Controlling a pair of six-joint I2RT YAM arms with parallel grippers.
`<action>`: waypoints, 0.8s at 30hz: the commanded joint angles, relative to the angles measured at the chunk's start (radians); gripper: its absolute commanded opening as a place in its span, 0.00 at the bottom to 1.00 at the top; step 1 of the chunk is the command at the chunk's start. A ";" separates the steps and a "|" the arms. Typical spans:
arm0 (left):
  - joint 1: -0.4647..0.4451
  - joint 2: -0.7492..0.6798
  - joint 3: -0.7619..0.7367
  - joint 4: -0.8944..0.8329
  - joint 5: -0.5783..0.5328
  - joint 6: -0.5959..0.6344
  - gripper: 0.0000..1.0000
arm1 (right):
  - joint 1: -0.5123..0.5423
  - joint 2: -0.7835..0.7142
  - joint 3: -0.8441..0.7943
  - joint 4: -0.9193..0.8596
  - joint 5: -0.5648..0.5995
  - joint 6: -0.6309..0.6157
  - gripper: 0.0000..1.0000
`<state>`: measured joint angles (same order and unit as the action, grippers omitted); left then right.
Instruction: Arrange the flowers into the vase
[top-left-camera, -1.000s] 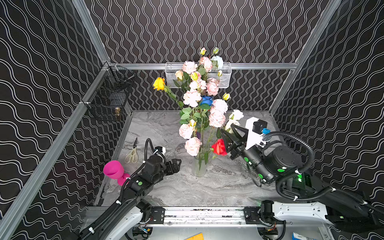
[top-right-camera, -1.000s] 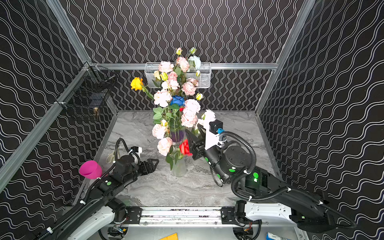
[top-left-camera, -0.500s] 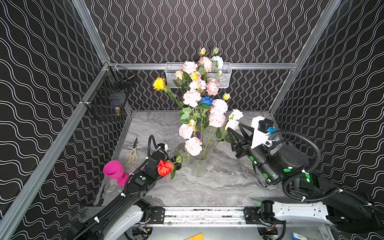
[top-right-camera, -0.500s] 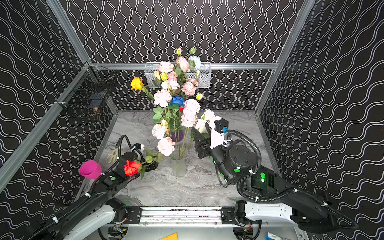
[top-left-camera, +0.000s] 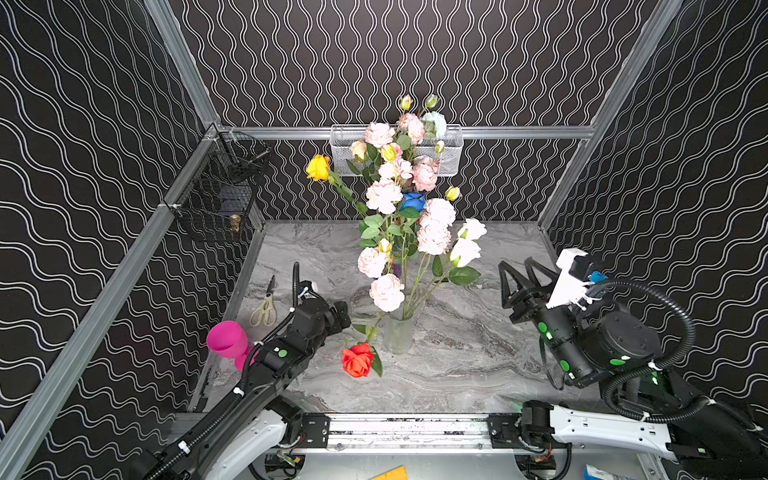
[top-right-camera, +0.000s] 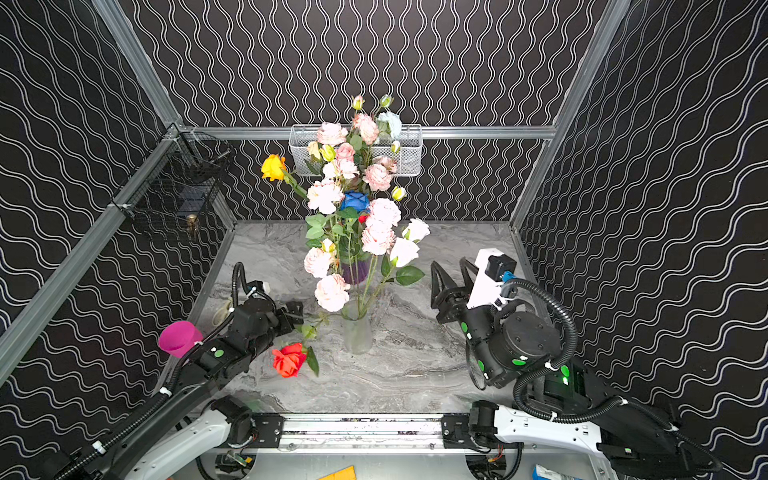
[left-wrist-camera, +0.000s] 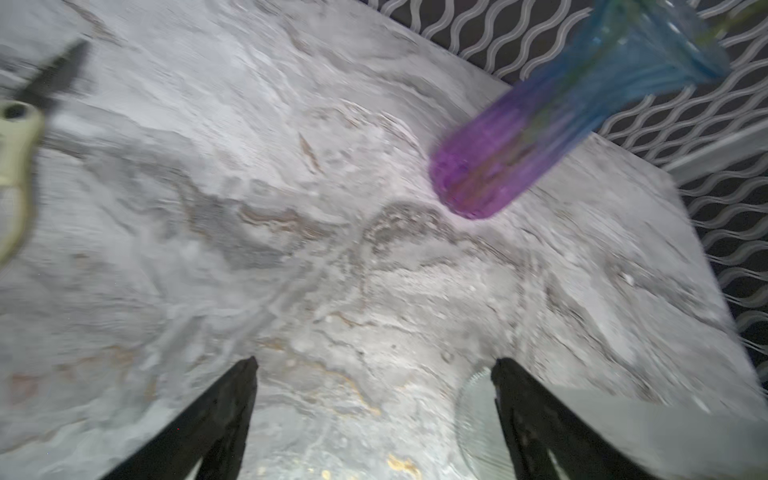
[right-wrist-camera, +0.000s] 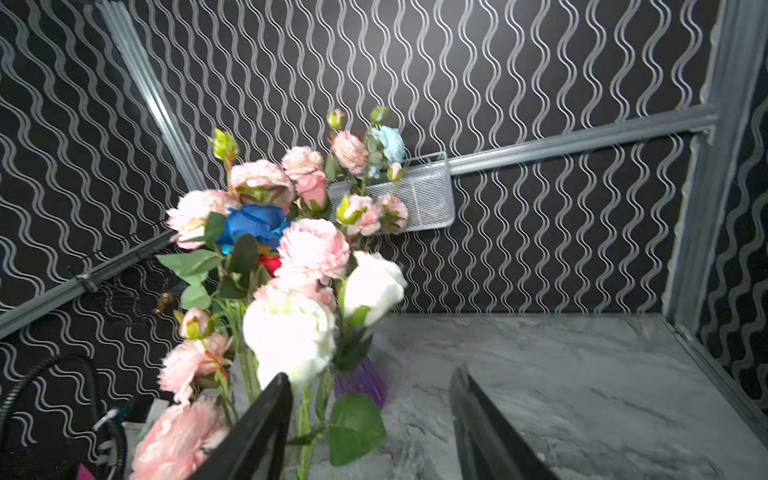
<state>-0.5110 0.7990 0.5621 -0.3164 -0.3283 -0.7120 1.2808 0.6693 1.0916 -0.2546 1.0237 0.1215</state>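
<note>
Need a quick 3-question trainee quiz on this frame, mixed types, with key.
1. True or false: the red rose stands in the clear vase.
2. Whose fingers grip a flower? A) left gripper B) right gripper C) neither
3. Which tool lies on the table by the pink cup?
Key: 1 true, its stem is in the vase; 2 C, both open; 3 scissors.
</note>
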 joint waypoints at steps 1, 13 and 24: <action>0.002 -0.002 0.016 -0.036 -0.103 0.018 0.89 | 0.001 -0.029 -0.067 -0.041 0.074 0.102 0.72; 0.001 -0.050 0.054 -0.161 -0.248 0.025 0.99 | 0.001 -0.068 -0.160 -0.313 0.263 0.473 0.99; 0.000 0.084 -0.085 0.396 0.025 0.396 0.99 | 0.000 0.128 -0.390 -0.249 0.340 0.514 0.99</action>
<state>-0.5110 0.8467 0.5259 -0.2302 -0.4530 -0.5266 1.2812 0.7387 0.7052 -0.4782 1.2888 0.5400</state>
